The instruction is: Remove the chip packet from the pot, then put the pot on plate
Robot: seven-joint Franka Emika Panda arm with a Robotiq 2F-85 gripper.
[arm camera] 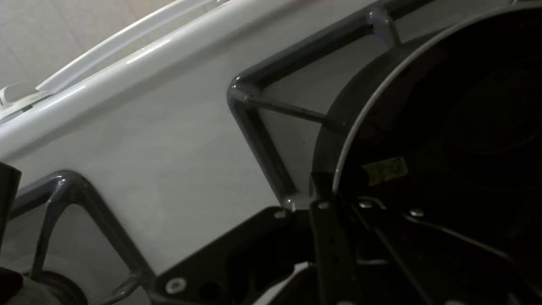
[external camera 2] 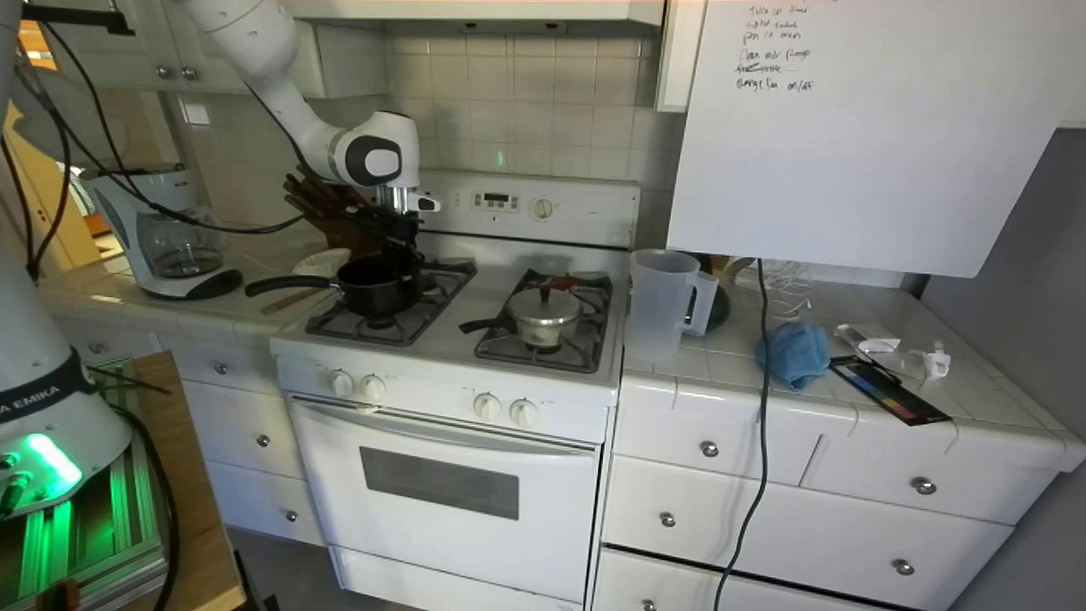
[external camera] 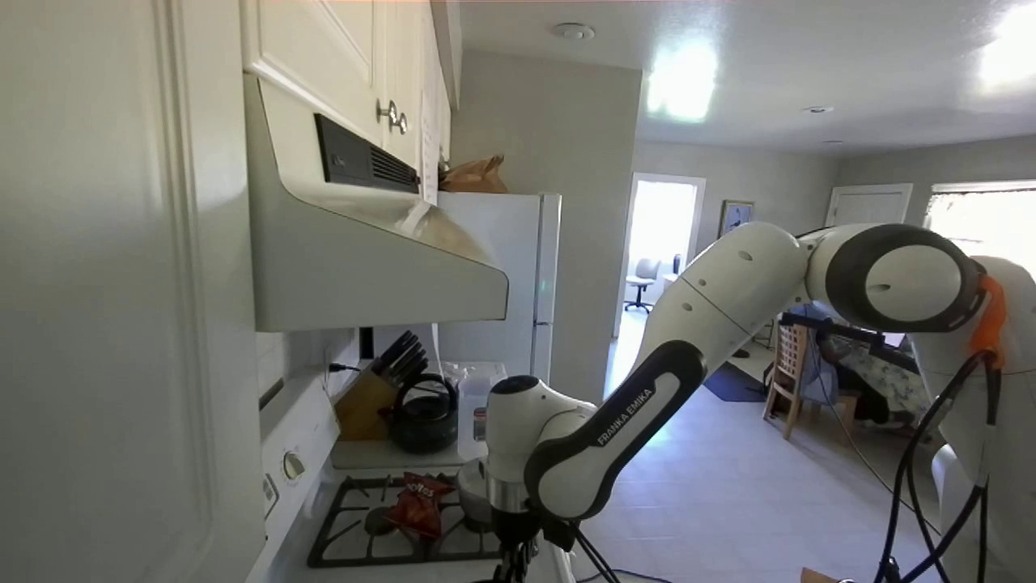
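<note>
The black pot [external camera 2: 373,297] appears to rest on a burner grate in an exterior view, its long handle pointing away from the stove. My gripper [external camera 2: 402,255] reaches down at its rim. In the wrist view the gripper [arm camera: 332,197] is shut on the pot's wall [arm camera: 372,99], one finger outside and one inside; the fingertips are dark and partly hidden. Inside the pot I see a small yellowish label and no packet. The red chip packet [external camera: 419,506] lies on the other grate, mostly hidden behind a silver pot in an exterior view. The plate seems to be the white fluted dish behind the black pot's handle.
A lidded silver pot [external camera 2: 545,316] stands beside the chip packet. Around the stove are a knife block [external camera: 364,405], a dark kettle [external camera: 425,414], a clear pitcher [external camera 2: 662,297] and a coffee maker [external camera 2: 165,229]. A white fluted dish [external camera 2: 325,260] sits behind the black pot's handle.
</note>
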